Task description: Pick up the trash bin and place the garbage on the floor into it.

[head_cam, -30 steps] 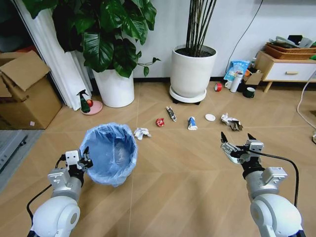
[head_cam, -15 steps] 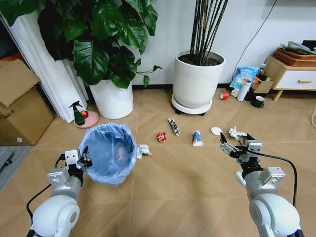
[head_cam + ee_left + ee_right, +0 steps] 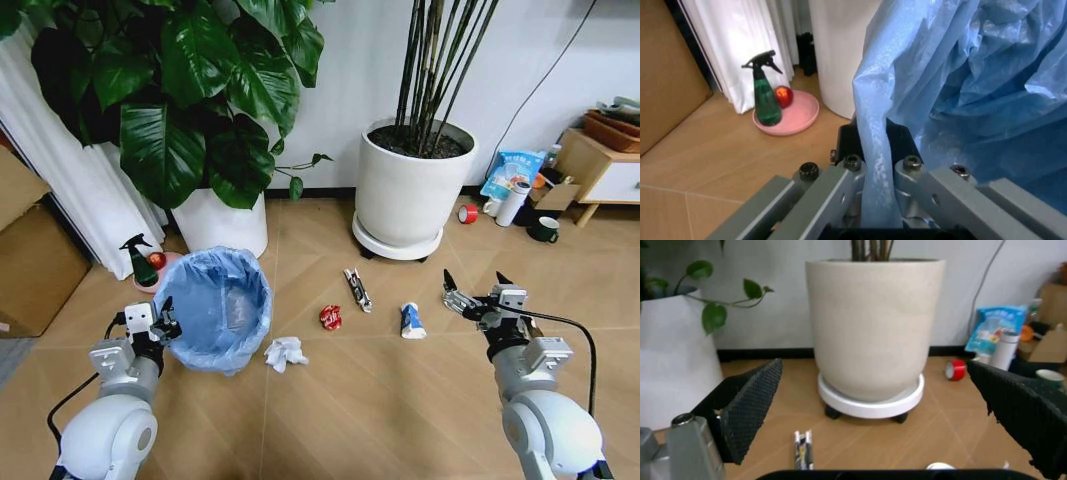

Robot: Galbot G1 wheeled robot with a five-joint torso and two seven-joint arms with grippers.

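Several litter bits on chevron floor [image 3: 380, 380] (tan); left end effector [image 3: 163, 322] pinches trash bin [image 3: 222, 308], right end effector [image 3: 474, 293] wide.

Two white plant pots [image 3: 415, 190] against wall; green spray bottle [image 3: 765, 94] on pink dish [image 3: 792, 116]; red tape roll [image 3: 467, 213] beside white bottle [image 3: 513, 203].

Right gripper [image 3: 887, 415] spread wide open; straight ahead a big white plant pot [image 3: 873, 325], a dark wrapper [image 3: 802, 450] on the floor [image 3: 773, 440] near the fingers
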